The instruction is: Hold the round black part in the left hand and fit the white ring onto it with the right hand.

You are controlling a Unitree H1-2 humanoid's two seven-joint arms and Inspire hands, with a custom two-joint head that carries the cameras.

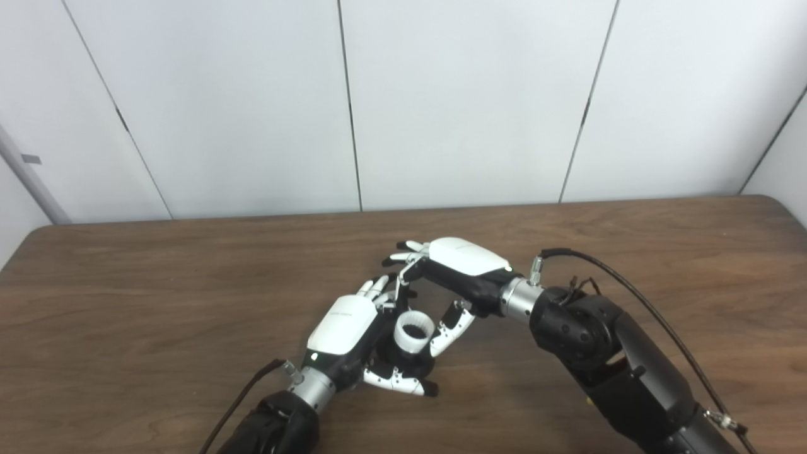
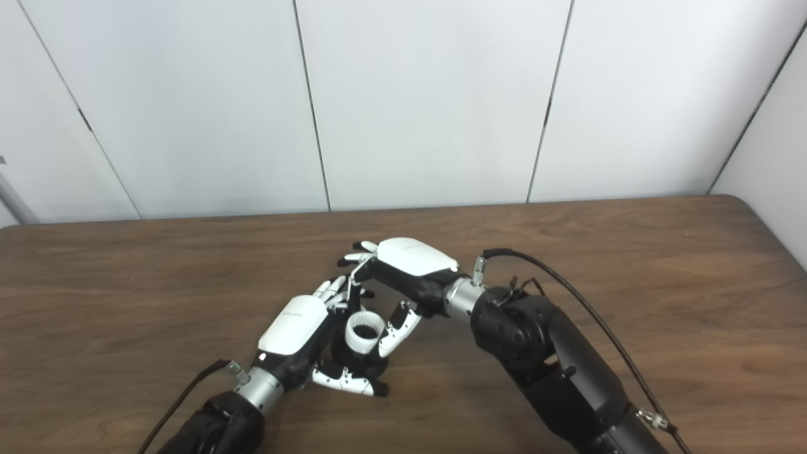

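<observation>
My left hand (image 1: 348, 326) is shut on the round black part (image 1: 408, 362), held low over the table near the middle front. The white ring (image 1: 414, 330) sits on top of the part with its dark opening facing up; it also shows in the right eye view (image 2: 365, 331). My right hand (image 1: 463, 263) hovers just behind and to the right of it, fingers spread. Its thumb (image 1: 450, 328) lies against the ring's right side and one finger bends down onto the ring's far edge, pinching it with the thumb. The lower part of the black piece is hidden by my left fingers.
The brown wooden table (image 1: 157, 302) carries nothing else in view. A white panelled wall (image 1: 441, 94) stands behind its far edge. Black cables run along both forearms, the right arm's cable (image 1: 630, 296) arching above the table.
</observation>
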